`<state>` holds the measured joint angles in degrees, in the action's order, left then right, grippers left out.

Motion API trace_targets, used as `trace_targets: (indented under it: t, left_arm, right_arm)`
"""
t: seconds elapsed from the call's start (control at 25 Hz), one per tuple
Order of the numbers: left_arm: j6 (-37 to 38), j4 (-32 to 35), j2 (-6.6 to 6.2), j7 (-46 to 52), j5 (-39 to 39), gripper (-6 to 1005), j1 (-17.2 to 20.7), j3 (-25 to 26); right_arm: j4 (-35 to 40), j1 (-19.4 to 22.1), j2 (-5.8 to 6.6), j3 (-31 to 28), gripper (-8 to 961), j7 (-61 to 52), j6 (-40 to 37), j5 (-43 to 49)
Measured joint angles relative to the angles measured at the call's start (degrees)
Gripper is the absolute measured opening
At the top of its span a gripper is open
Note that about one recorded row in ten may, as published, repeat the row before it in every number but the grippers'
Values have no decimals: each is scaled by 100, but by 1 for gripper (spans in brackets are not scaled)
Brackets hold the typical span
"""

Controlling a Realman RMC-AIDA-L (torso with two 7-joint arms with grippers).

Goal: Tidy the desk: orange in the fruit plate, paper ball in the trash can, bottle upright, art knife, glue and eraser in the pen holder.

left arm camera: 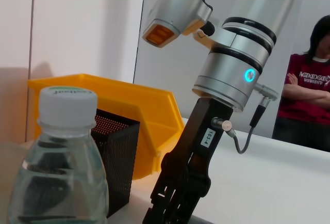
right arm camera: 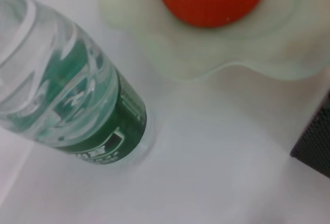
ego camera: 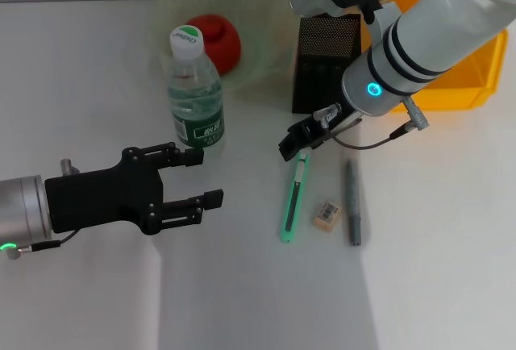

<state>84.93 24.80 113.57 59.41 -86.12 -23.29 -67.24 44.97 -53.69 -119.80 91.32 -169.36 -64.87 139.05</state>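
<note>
The water bottle (ego camera: 196,100) stands upright with a white cap and green label; it also shows in the left wrist view (left arm camera: 56,172) and the right wrist view (right arm camera: 77,105). The orange (ego camera: 216,41) lies in the pale green fruit plate (ego camera: 258,3). The black mesh pen holder (ego camera: 322,60) stands right of the plate. The green art knife (ego camera: 293,201), the small eraser (ego camera: 326,214) and a grey pen-shaped glue stick (ego camera: 353,203) lie on the table in front of it. My right gripper (ego camera: 302,140) is at the knife's far end. My left gripper (ego camera: 201,178) is open and empty, just in front of the bottle. No paper ball is in view.
A yellow bin (ego camera: 459,76) stands at the back right behind the pen holder, and shows in the left wrist view (left arm camera: 129,110). A person in a red shirt (left arm camera: 309,95) stands beyond the table. The table is white.
</note>
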Motion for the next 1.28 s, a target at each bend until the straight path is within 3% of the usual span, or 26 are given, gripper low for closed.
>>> trace_targets:
  t: [0.36, 0.84, 1.28]
  left_arm:
    - [-4, 4, 9, 0, -7, 715, 0, -16]
    - [-3, 5, 38, 14, -129, 715, -9, 16]
    - [-3, -5, 41, 13, -151, 715, -1, 20]
  right_arm:
    - [-338, -393, 9, -2, 458, 0, -229, 182]
    - [-548, -586, -8, 0, 409, 0, -140, 178]
    - [-538, -574, -8, 8, 443, 0, -42, 128]
